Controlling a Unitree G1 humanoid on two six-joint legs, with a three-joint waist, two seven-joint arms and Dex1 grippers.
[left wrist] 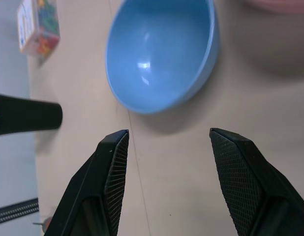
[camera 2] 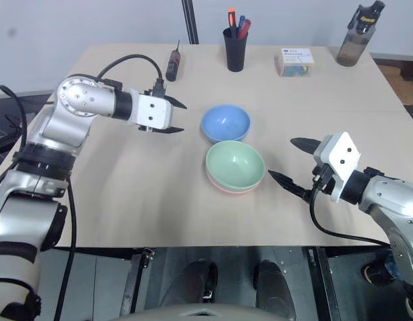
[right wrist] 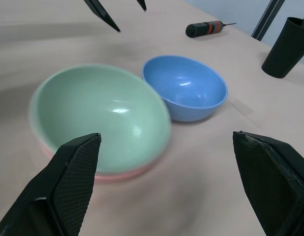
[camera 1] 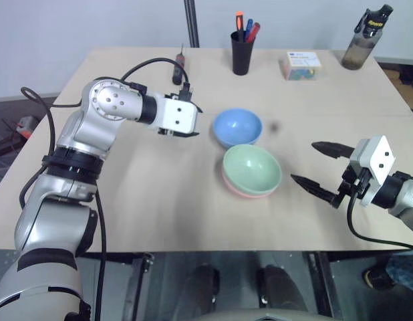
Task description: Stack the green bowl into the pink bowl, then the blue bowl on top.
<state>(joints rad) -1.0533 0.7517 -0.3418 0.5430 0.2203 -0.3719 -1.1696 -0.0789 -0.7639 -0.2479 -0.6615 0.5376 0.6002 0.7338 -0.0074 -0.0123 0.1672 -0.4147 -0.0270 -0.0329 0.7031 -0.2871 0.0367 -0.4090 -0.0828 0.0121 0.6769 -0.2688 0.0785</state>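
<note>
The green bowl sits nested inside the pink bowl, whose rim shows just beneath it, near the table's middle. The blue bowl stands upright on the table right behind that pair, almost touching it. My left gripper hovers to the left of the blue bowl, open, nothing between its fingers; the blue bowl lies just ahead of it. My right gripper is held wide open to the right of the green bowl, clear of it.
At the back of the table stand a black pen cup, a small box of coloured bits and a dark bottle. A screwdriver lies at the back left. The table's front edge runs well in front of the bowls.
</note>
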